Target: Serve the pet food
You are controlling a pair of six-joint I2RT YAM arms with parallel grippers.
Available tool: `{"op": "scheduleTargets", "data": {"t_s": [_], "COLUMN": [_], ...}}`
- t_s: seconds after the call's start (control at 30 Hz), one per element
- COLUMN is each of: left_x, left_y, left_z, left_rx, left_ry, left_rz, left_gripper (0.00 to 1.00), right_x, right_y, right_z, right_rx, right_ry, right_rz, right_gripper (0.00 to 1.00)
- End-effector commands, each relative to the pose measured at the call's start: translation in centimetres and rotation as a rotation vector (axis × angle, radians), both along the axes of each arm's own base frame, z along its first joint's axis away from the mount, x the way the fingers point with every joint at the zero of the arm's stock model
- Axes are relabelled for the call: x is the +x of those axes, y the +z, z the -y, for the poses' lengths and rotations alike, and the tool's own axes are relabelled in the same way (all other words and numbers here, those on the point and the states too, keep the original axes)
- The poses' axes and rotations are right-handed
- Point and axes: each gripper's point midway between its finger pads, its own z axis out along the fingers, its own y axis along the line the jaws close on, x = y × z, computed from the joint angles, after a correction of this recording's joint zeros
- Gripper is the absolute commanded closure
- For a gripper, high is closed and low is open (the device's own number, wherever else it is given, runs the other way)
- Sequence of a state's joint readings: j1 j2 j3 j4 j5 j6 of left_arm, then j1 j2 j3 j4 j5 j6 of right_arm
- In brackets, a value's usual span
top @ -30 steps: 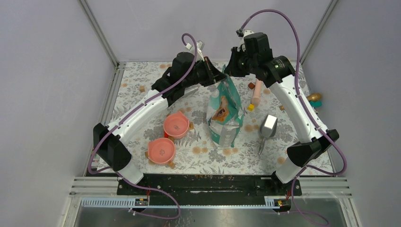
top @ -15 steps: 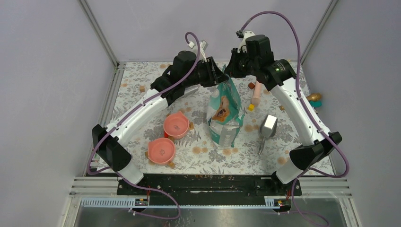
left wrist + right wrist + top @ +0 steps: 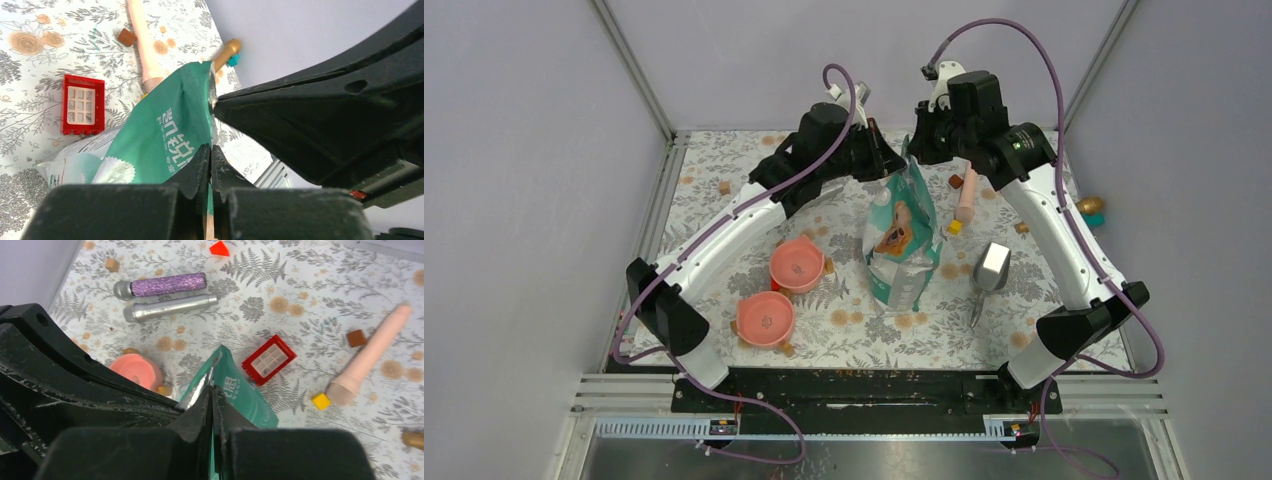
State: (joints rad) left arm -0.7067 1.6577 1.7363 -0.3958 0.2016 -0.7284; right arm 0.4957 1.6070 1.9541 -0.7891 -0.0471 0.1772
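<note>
We see the table under a floral cloth, and the two arms arch over it from the near edge. The left arm and right arm meet at the far middle, above the pouch.

The pouch stands upright near the table's centre, teal-green and silver, with a dog printed on its front. It lies between the bowls on its left and the scoop on its right. We cannot see the food itself.

The left gripper is pinched tight on the pouch's top edge, with green film caught between its fingers. The right gripper is likewise clamped on that top edge from the other side, with no gap showing between its fingers. In the left wrist view the right gripper's dark tip touches the upper corner of the pouch.

Two pink bowls sit left of the pouch, one just beside it and the other nearer the arm bases. We cannot make out anything in them. A metal scoop lies right of the pouch.

A peach stick lies beyond the scoop. A purple mic and a silver mic lie side by side on the far left.

A red block rests on the cloth just beside the pouch. A yellow block sits at the stick's wide end.
</note>
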Motion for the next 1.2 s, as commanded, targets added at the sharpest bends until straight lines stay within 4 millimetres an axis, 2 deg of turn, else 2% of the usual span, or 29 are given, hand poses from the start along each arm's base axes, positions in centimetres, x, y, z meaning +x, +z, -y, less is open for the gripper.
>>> {"op": "scheduleTargets", "data": {"t_s": [0.0,0.13,0.23,0.3,0.37,0.47,0.53,0.6,0.97,1.17], "left_x": [1.4,1.2,1.0,0.8,0.2,-0.4,-0.6,-0.9,-2.3,-3.3], "left_y": [1.4,1.6,1.4,1.4,1.7,1.8,1.7,1.8,2.6,3.0], "left_z": [-2.3,-3.5,-3.5,-3.0,-2.1,-1.4,-1.3,-1.2,-0.7,-0.4], "left_rx": [0.051,0.073,0.084,0.077,0.045,0.016,0.002,-0.021,-0.068,-0.113], "left_ry": [0.153,0.191,0.184,0.151,0.093,0.048,0.041,0.033,-0.033,-0.071], "left_rz": [0.1,0.134,0.137,0.141,0.148,0.145,0.139,0.135,0.142,0.138], "left_gripper": [1.0,1.0,1.0,1.0,1.0,1.0,1.0,1.0,1.0,1.0], "right_x": [-0.2,0.8,0.7,0.4,-0.6,-2.7,-3.4,-3.4,-1.2,-1.8], "right_y": [0.9,0.6,0.6,1.1,1.6,2.5,2.7,2.6,1.0,0.0], "right_z": [3.3,6.6,6.8,5.8,3.6,-0.3,-1.5,-2.0,-2.3,-2.8], "right_rx": [-0.191,-0.357,-0.364,-0.293,-0.167,0.025,0.101,0.138,0.151,0.172], "right_ry": [-0.039,-0.152,-0.157,-0.14,-0.065,0.095,0.12,0.112,0.014,0.032], "right_rz": [0.06,0.079,0.08,0.082,0.078,0.037,0.002,-0.026,-0.078,-0.128], "right_gripper": [1.0,1.0,1.0,1.0,0.99,0.75,0.69,0.68,0.67,0.74]}}
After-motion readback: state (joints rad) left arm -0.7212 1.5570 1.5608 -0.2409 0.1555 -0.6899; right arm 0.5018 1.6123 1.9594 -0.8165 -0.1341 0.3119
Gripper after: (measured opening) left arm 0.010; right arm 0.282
